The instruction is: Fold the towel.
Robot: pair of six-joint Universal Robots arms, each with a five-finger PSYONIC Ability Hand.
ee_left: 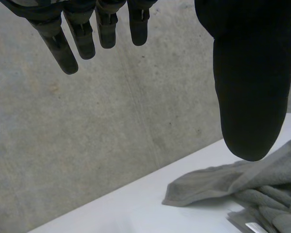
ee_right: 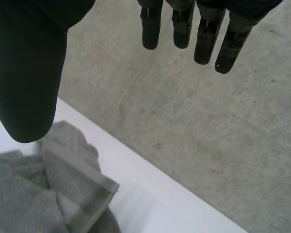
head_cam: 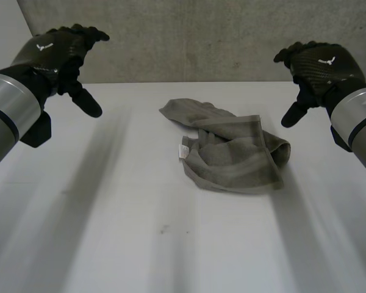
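The grey-green towel (head_cam: 232, 152) lies crumpled on the white table (head_cam: 110, 232), slightly to the robot's right of the midline. Its long axis runs diagonally: a thin corner points away toward the far left, and the bulkier bunched end sits nearer the camera on the right. A small white label (head_cam: 185, 149) shows on the edge facing the left side. The left hand (head_cam: 58, 52) is well apart from the cloth, fingers relaxed and spread, grasping nothing. The right hand (head_cam: 320, 67) is likewise released and empty, and is the nearer of the two, close to the bunched end. Judgement: spreading the heap flat comes first, with the right hand better placed to start.
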